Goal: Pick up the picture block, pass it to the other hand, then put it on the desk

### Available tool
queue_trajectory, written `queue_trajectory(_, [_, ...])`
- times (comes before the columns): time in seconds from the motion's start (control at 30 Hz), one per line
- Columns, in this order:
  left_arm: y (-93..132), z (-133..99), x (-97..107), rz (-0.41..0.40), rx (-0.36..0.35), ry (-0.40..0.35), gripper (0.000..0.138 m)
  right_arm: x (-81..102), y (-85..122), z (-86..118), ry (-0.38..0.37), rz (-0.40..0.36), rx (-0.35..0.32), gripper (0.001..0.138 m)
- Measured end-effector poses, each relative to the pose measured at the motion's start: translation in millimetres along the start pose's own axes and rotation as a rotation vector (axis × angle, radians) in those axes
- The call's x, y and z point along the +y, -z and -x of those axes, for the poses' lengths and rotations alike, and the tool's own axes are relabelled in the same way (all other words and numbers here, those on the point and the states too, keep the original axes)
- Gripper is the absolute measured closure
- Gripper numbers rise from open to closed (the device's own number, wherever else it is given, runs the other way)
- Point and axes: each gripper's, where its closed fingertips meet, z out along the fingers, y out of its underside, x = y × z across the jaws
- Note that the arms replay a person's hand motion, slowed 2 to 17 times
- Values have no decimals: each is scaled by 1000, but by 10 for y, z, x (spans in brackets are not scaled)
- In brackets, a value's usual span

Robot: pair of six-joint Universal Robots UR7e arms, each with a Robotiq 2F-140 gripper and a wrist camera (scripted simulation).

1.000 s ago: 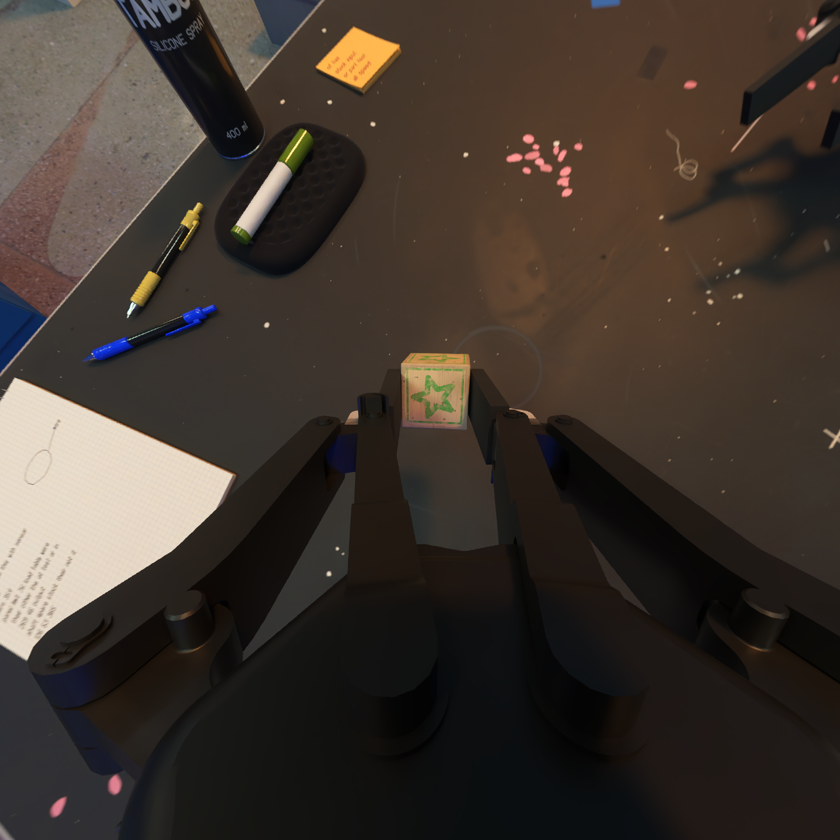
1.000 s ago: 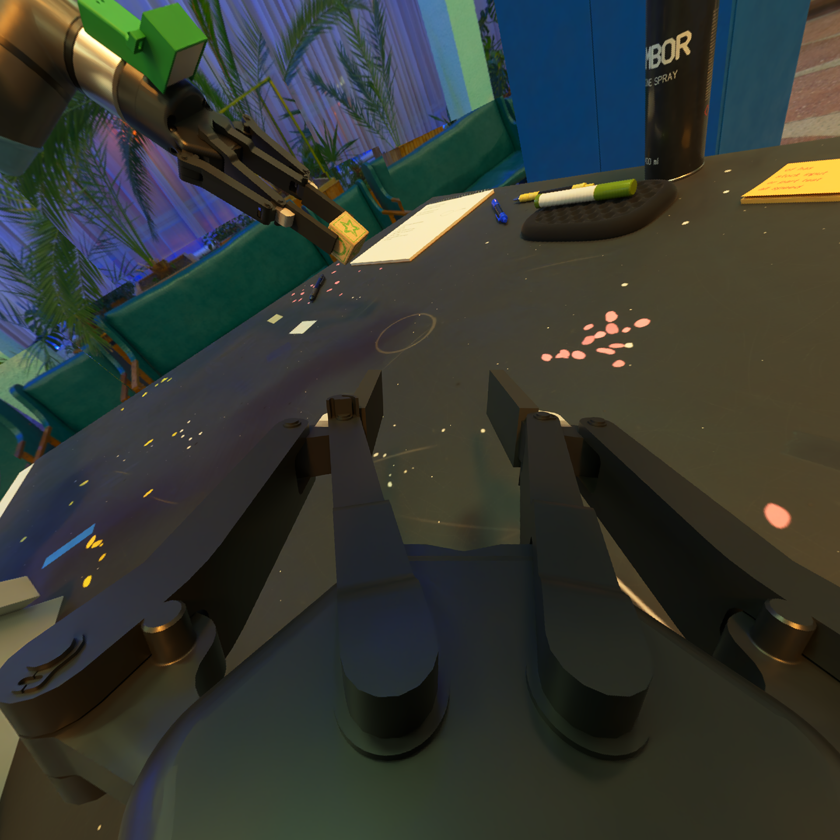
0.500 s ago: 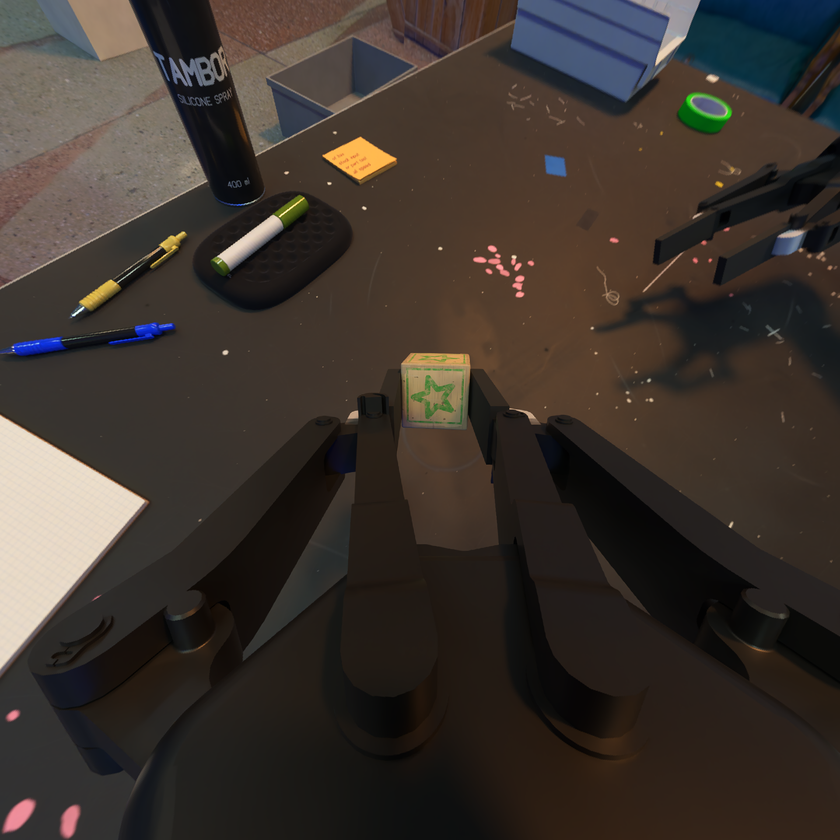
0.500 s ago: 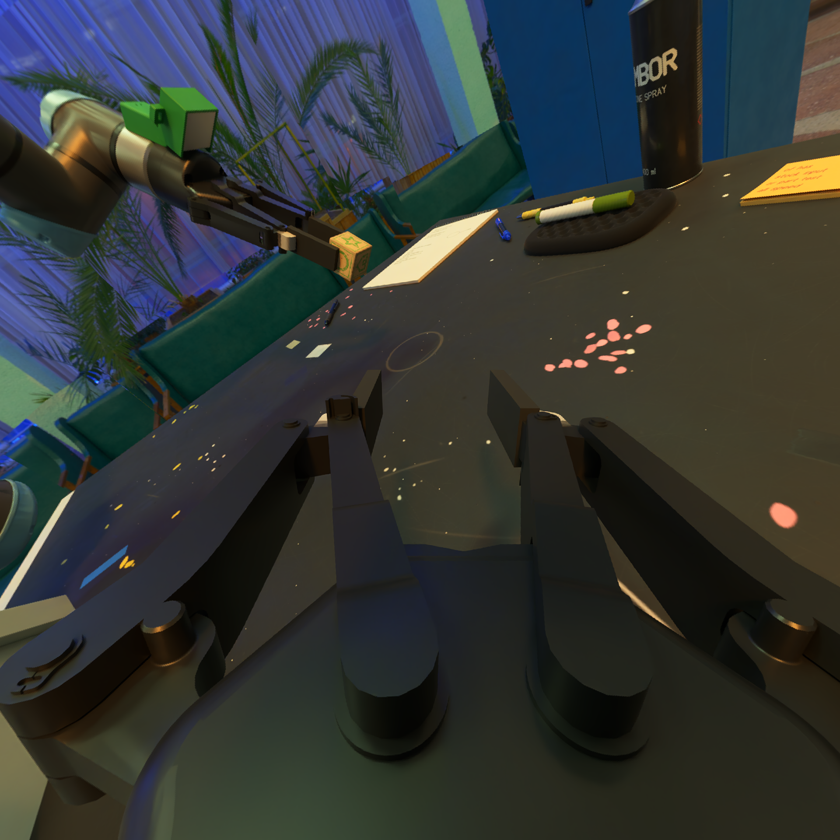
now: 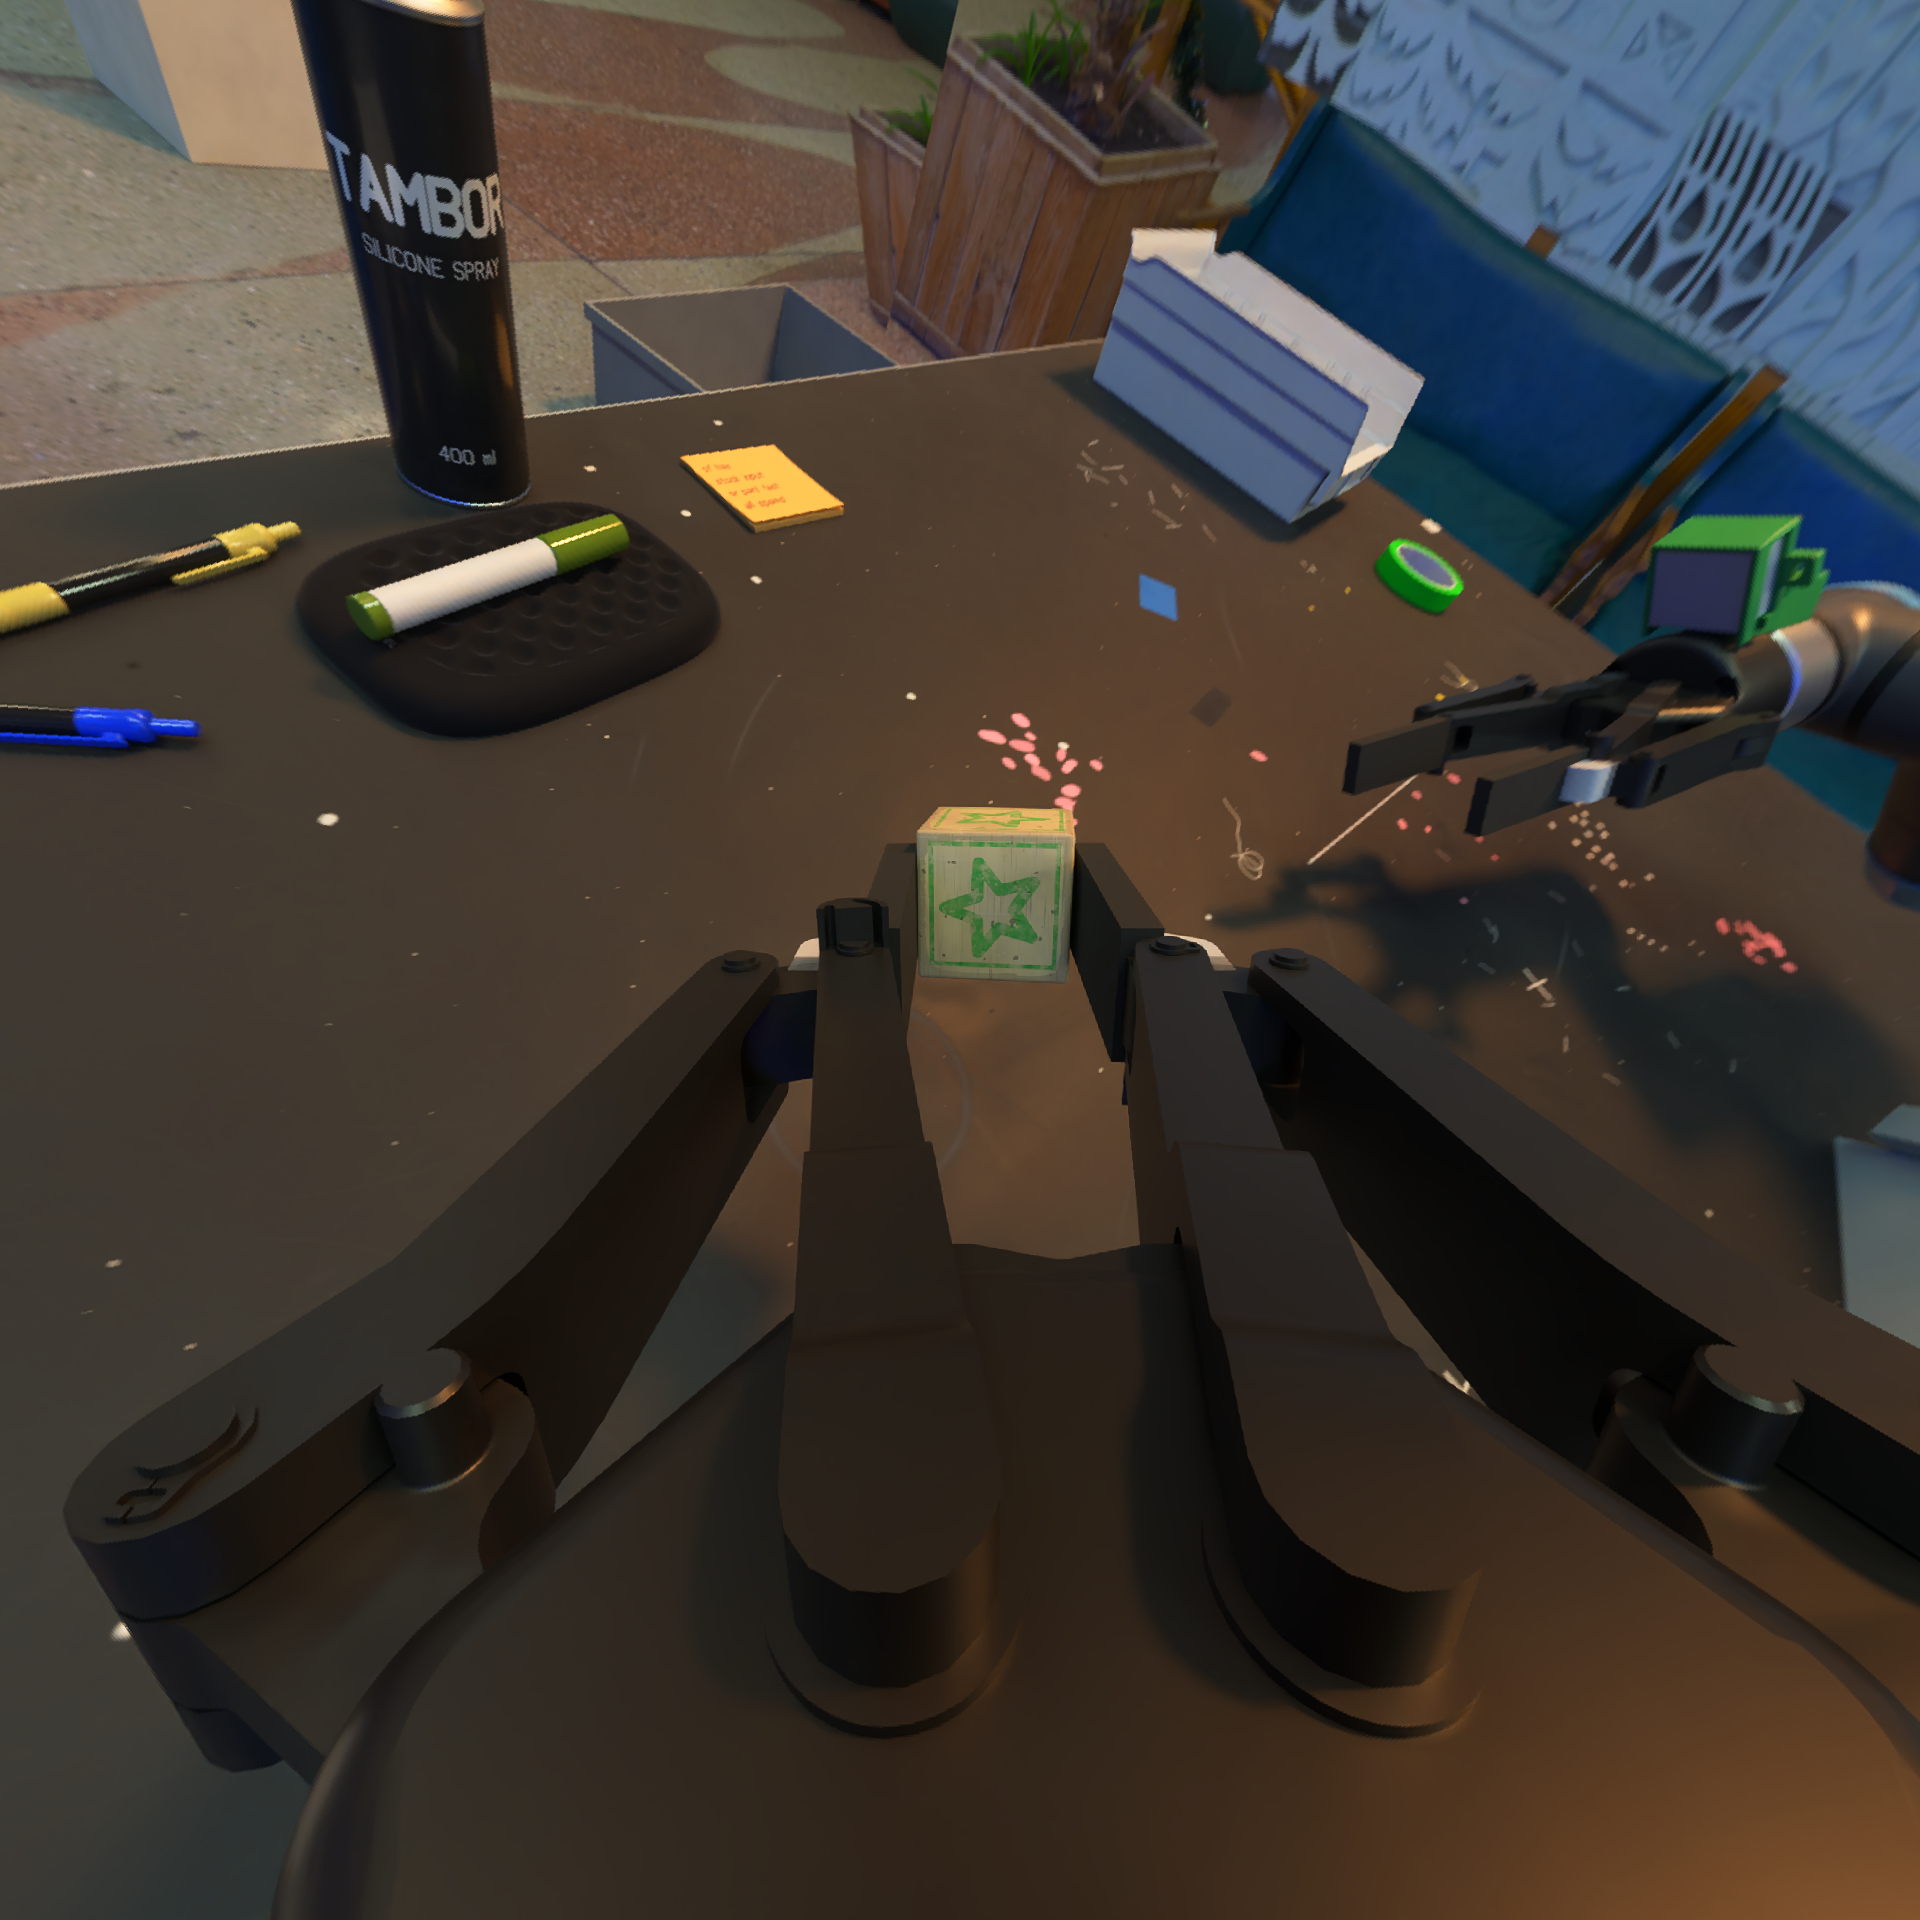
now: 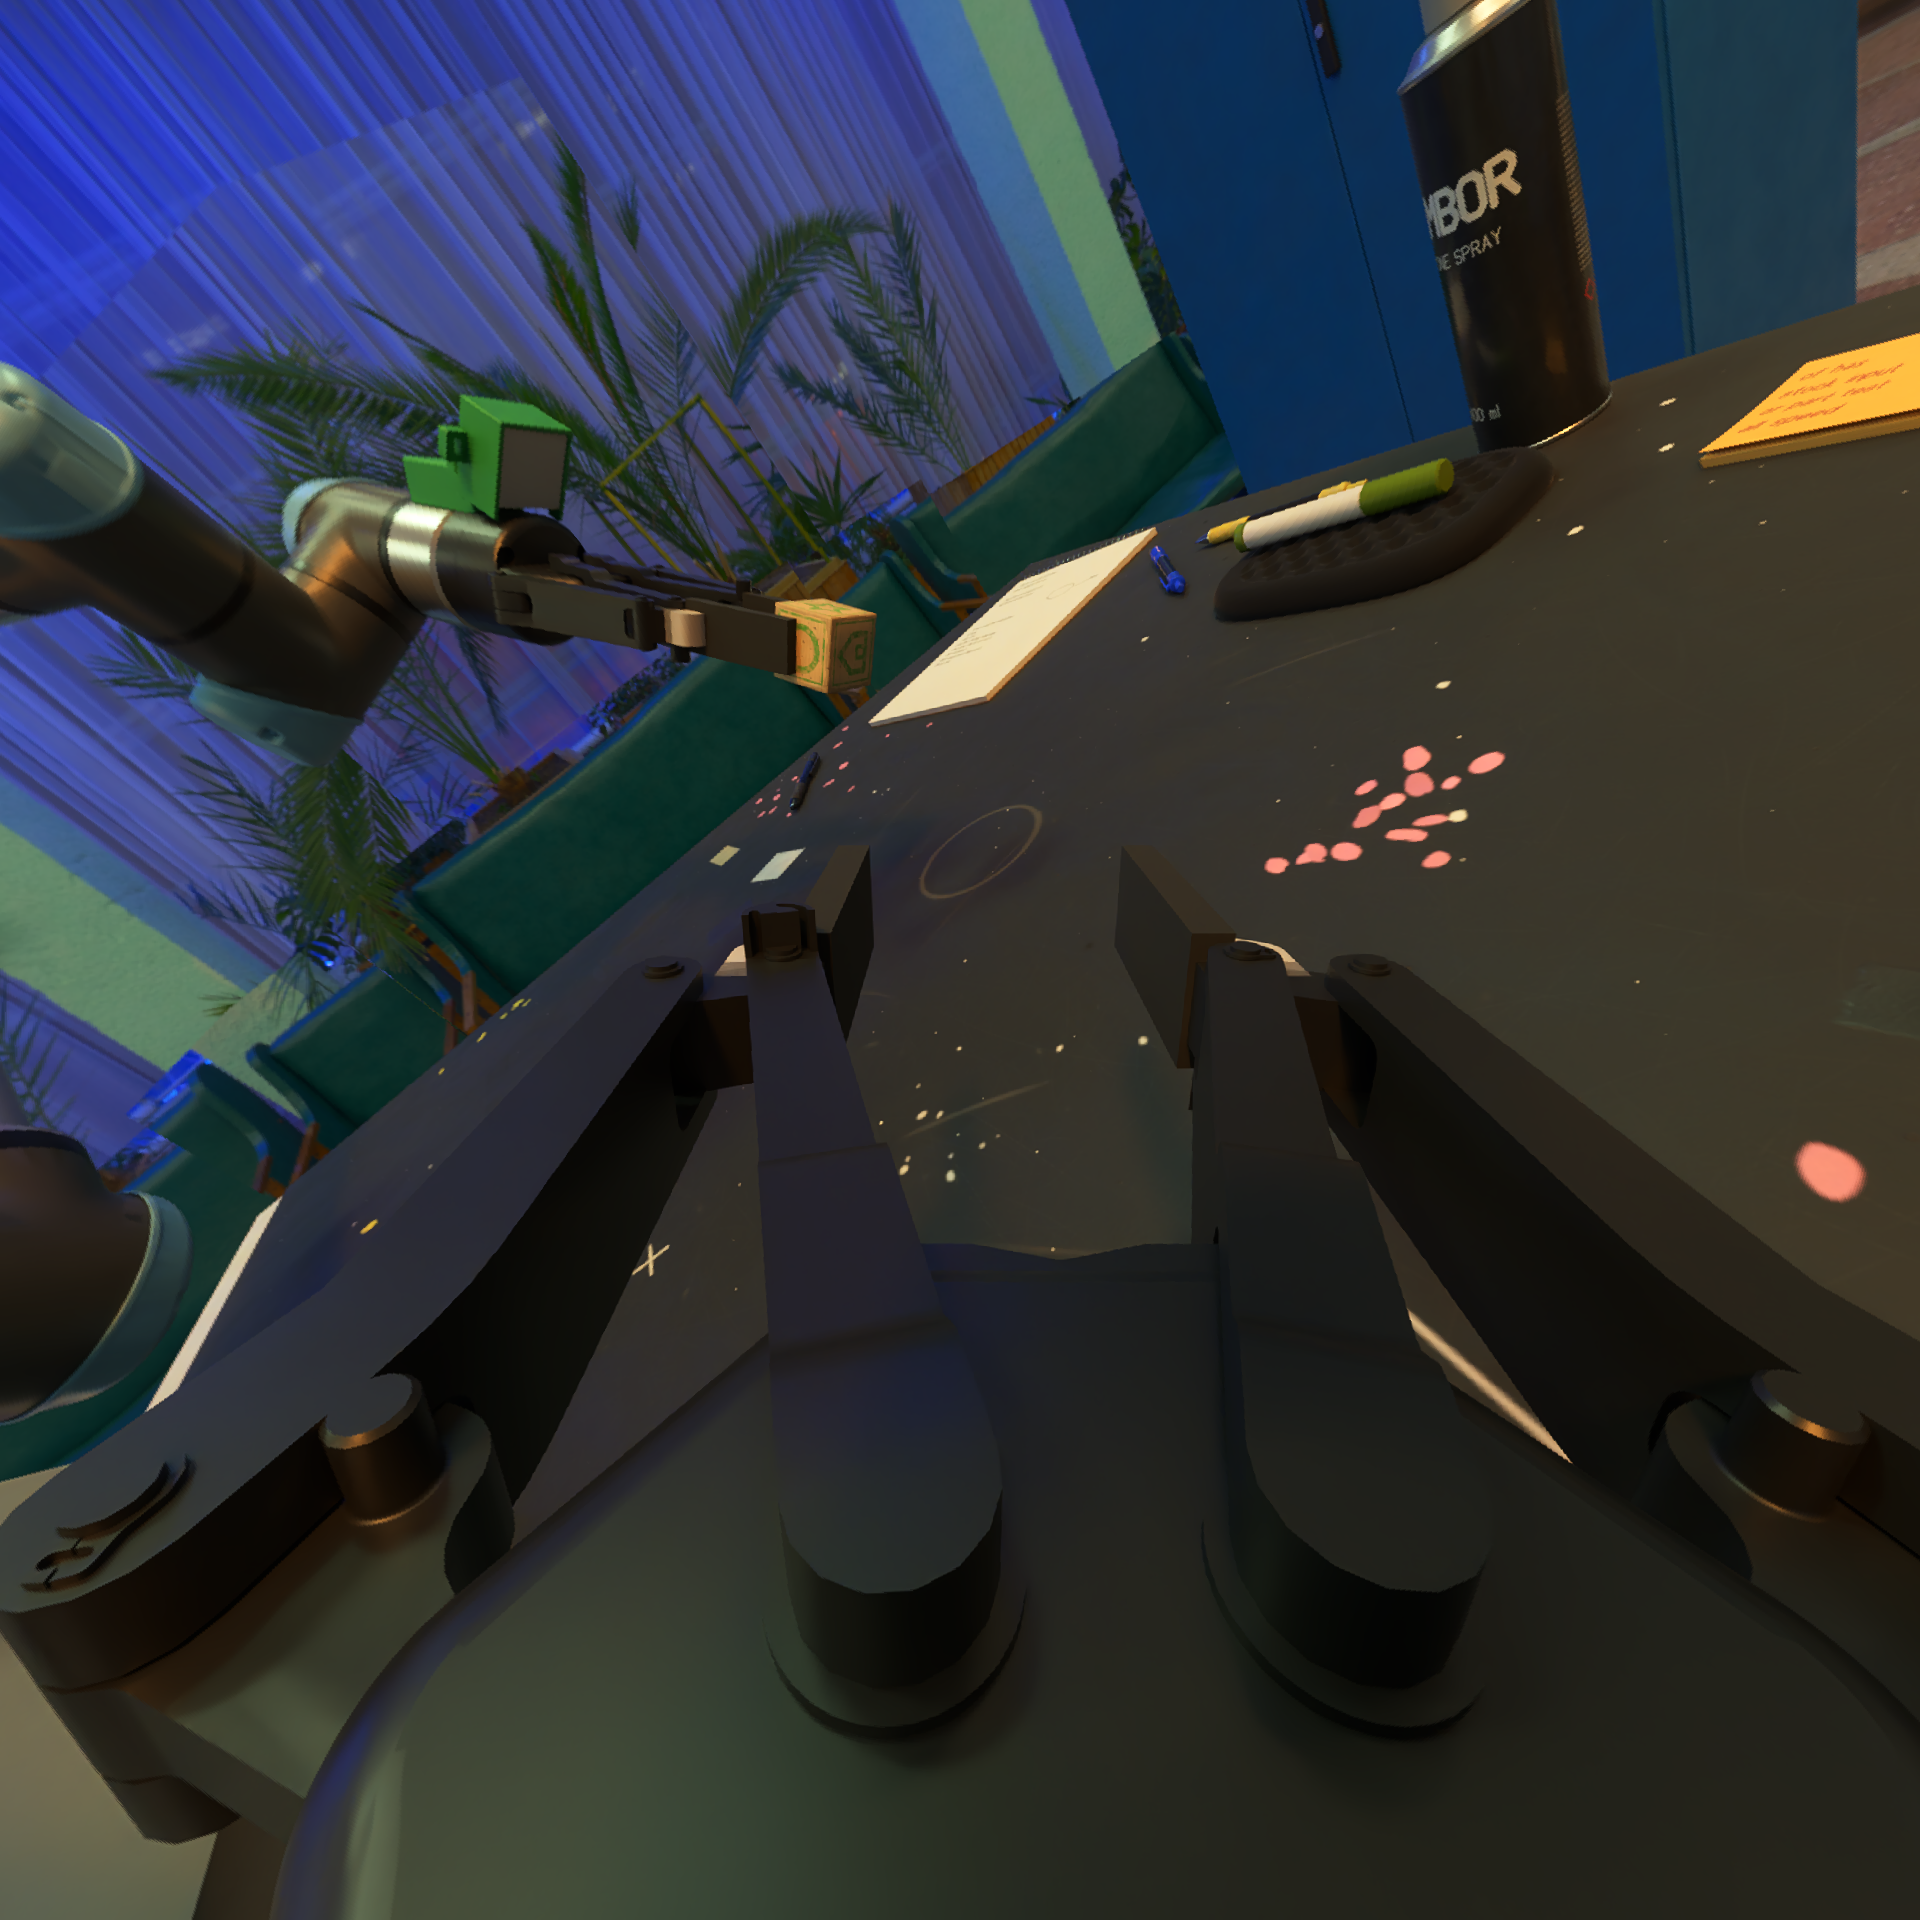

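Left gripper [image 5: 995,940] clamps the picture block [image 5: 994,896] by two opposite sides, clear above the desk [image 5: 623,935]. Right gripper [image 6: 992,935] hangs well apart, jaws spread and empty. Likely risk: a misaligned handover could knock the block loose. Open desk lies between them; spray can [image 5: 421,249] and marker [image 5: 486,574] stand aside.

The black two-finger left gripper [image 5: 995,914] clamps a pale wooden picture block [image 5: 994,896] (green star facing the camera) above the dark desk [image 5: 520,935].
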Motion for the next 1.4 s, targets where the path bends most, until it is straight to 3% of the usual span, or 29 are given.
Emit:
queue_trajectory(0.4, [-190,-337,-114,-108,181,150,99,-106,31,15,-65,-48,-41,74])
queue_trajectory(0.8, [-376,-694,-239,-185,380,249,99,-215,11,18,-123,-76,-83,68])
queue_trajectory(1.4, [-691,-1029,-403,-268,515,359,99,-397,-92,59,-220,-67,-188,58])
